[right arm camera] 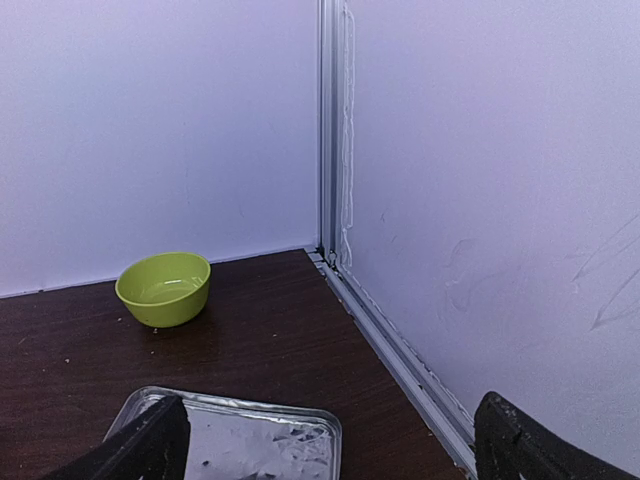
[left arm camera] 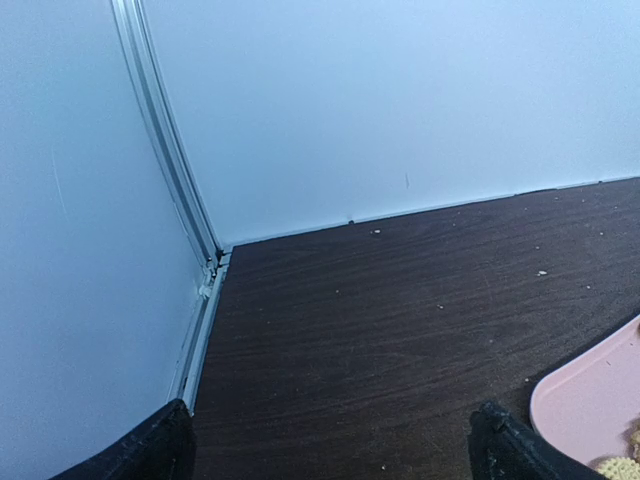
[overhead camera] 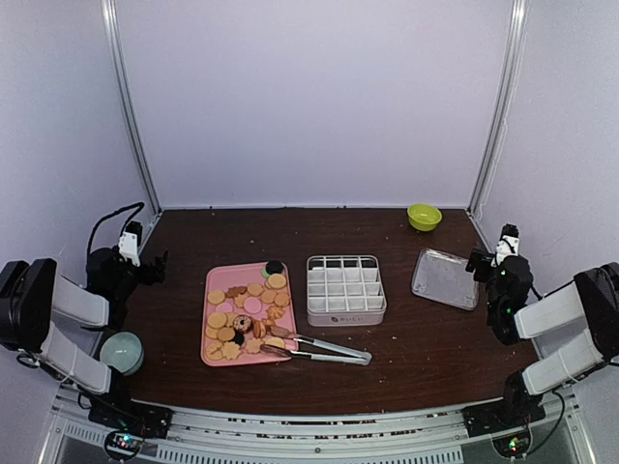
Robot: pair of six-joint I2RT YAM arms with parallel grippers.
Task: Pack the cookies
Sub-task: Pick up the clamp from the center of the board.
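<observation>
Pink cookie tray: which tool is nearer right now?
Left. The left tool sits just left of the pink tray; the right tool is far across, past the white divider box, beside the metal tray.

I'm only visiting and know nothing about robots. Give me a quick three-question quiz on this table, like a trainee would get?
1. What are the left gripper and right gripper holding?
2. True or false: the white divided box already holds some of the cookies.
3. Where do the metal tongs lie? A) inside the box; B) on the table in front of the box, one end over the pink tray; C) in the right gripper.
Key: 1 nothing, both are open; 2 false, its cells look empty; 3 B.
</observation>
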